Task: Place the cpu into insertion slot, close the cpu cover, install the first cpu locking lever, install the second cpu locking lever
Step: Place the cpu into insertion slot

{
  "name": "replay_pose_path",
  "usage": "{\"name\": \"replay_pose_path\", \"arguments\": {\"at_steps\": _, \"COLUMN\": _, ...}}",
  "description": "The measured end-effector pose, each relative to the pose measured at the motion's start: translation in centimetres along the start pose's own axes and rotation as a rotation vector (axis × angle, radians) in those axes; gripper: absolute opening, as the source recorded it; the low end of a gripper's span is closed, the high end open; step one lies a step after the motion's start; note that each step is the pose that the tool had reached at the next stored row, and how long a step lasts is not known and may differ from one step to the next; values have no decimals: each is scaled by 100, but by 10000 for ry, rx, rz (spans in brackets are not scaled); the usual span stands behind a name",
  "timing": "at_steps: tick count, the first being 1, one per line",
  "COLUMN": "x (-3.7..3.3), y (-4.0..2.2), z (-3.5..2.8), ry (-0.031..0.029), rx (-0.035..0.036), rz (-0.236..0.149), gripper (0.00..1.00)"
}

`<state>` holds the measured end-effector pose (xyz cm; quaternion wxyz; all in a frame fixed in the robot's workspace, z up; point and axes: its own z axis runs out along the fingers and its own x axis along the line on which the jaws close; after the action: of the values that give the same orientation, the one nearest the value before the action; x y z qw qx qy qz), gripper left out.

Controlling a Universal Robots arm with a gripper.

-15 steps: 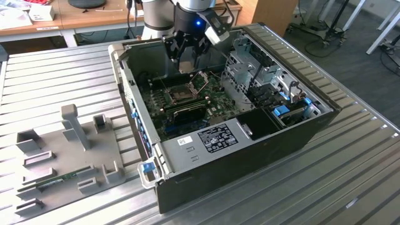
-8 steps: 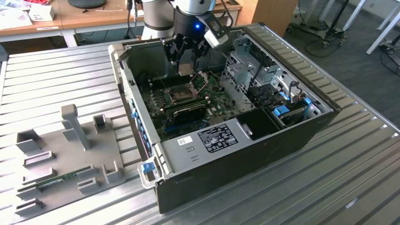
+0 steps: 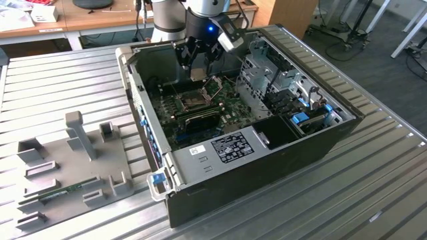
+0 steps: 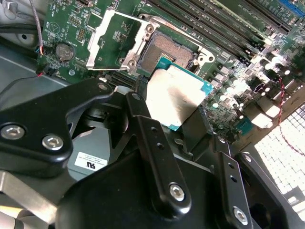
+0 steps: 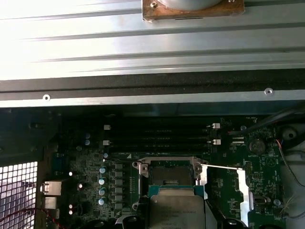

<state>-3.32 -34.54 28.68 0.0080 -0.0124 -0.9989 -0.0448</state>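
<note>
My gripper [image 3: 198,64] hangs inside the open computer case, shut on the cpu [image 3: 198,74], a thin square chip with a dull metal top. In the second wrist view the cpu [image 4: 174,98] sits between the black fingers [image 4: 139,112] and hovers tilted just above the insertion slot [image 4: 167,52]. The insertion slot [image 3: 193,102] is a dark square socket with a silvery rim, and it holds nothing. The cpu cover [image 4: 116,40] is swung open beside it. In the first wrist view the cpu [image 5: 176,210] overlaps the near edge of the insertion slot [image 5: 170,174].
Long black memory slots [image 5: 157,136] run beside the socket. A metal drive cage [image 3: 273,75] and the case walls [image 3: 137,95] hem in the board. On the ribbed table at the exterior view's left lies a grey fixture tray [image 3: 73,165] with a green memory stick [image 3: 63,192].
</note>
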Motion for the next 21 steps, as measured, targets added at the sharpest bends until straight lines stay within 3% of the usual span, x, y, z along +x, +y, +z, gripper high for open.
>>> {"name": "replay_pose_path", "arguments": {"at_steps": 4, "x": -1, "y": -3, "z": 32, "ry": 1, "rx": 0, "rz": 0, "gripper": 54}}
{"name": "replay_pose_path", "arguments": {"at_steps": 15, "x": -1, "y": -3, "z": 35, "ry": 1, "rx": 1, "rz": 0, "gripper": 54}}
{"name": "replay_pose_path", "arguments": {"at_steps": 21, "x": -1, "y": -7, "z": 83, "ry": 1, "rx": 1, "rz": 0, "gripper": 54}}
